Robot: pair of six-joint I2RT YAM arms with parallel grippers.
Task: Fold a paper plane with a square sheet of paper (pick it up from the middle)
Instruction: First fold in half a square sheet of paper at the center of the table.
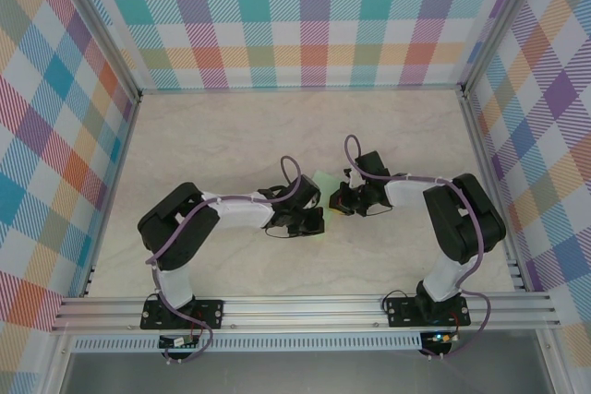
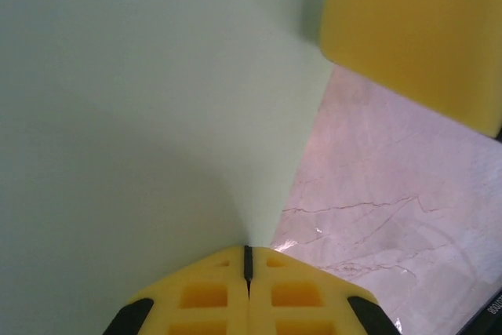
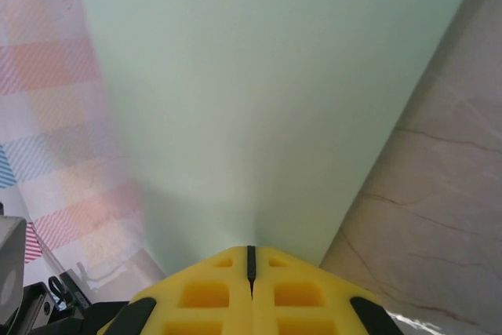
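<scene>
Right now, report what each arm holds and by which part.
Both hold the square sheet of paper: the left fingers and the right fingers each pinch one edge, from opposite sides.

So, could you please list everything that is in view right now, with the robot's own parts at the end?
square sheet of paper: one, pale mint green, mid-table between the two grippers
table: one, beige marble pattern, under the arms
walls: three, multicoloured plaid, around the table
frame rail: one, silver, along the near edge
arms: two, white and black, bases on the near rail
left gripper: one, yellow fingers, shut on the sheet
right gripper: one, yellow fingers, shut on the sheet
</scene>
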